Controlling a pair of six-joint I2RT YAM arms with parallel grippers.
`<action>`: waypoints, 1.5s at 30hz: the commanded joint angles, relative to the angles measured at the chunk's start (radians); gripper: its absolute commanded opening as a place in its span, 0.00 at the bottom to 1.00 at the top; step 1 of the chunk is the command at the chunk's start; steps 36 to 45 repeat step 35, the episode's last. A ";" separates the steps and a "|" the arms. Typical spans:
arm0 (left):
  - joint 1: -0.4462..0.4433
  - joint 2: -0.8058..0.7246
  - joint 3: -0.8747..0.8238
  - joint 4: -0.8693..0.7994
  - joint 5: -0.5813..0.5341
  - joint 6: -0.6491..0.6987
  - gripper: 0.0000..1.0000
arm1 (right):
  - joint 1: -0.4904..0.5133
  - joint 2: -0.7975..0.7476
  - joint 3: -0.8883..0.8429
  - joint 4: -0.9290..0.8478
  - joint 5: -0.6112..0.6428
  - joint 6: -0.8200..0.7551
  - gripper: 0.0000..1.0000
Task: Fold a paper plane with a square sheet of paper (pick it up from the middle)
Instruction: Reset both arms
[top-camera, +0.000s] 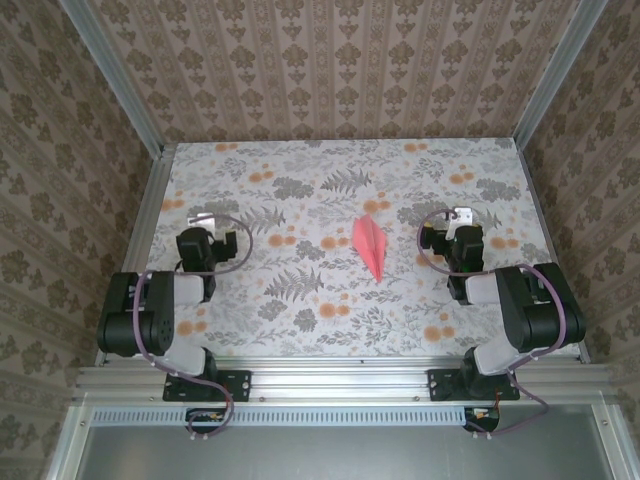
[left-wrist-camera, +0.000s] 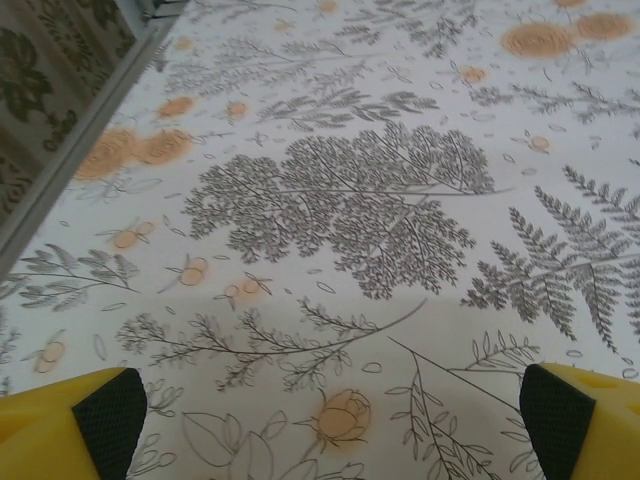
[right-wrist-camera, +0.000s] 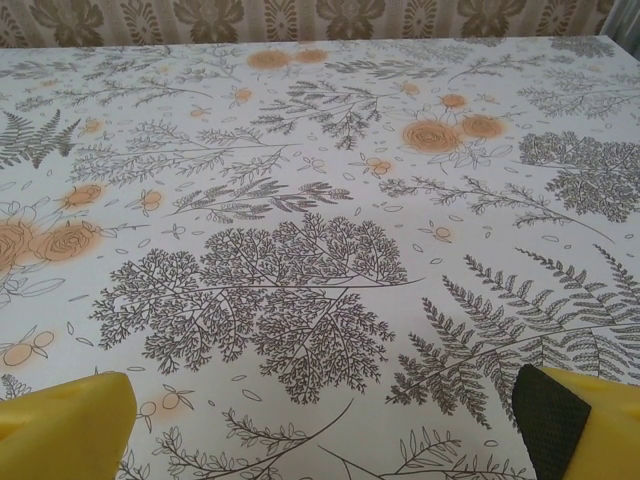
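- While the paper plane (top-camera: 369, 247) lies on the worktop (top-camera: 300, 195), neither hand touches it: it sits between the two, off the inner side of each.
- The plane is a narrow salmon-pink dart. Its pointed end is turned toward the arms and its wider end away from them, tilted slightly off straight.
- It is nearer the right hand (top-camera: 450, 236) than the left hand (top-camera: 210, 236), though well apart from both, and roughly level with them from front to back.
- Left hand: spread wide and holding nothing. In its own wrist view the left hand (left-wrist-camera: 325, 405) shows yellow fingers (left-wrist-camera: 50, 430) at the two bottom corners, with only bare cloth between them — grey ferns and an orange rose (left-wrist-camera: 342, 415) just ahead of the gap.
- Right hand: also spread wide and empty. In its wrist view the right hand (right-wrist-camera: 325, 410) has one yellow finger at the lower left and the other, with a dark pad (right-wrist-camera: 545, 420), at the lower right.
- Ahead of the right hand's fingers lies a large grey leaf print (right-wrist-camera: 270, 300), and beyond it more orange blooms reach to the patterned back wall (right-wrist-camera: 300, 18).
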 joint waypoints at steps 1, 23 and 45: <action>0.020 -0.002 0.021 0.070 0.056 0.012 1.00 | 0.007 0.003 0.017 0.052 0.026 0.001 1.00; -0.006 -0.006 0.003 0.097 -0.067 -0.004 1.00 | 0.045 0.007 -0.006 0.105 0.102 -0.018 1.00; -0.005 -0.007 0.003 0.097 -0.067 -0.004 1.00 | 0.043 0.006 -0.006 0.103 0.096 -0.021 1.00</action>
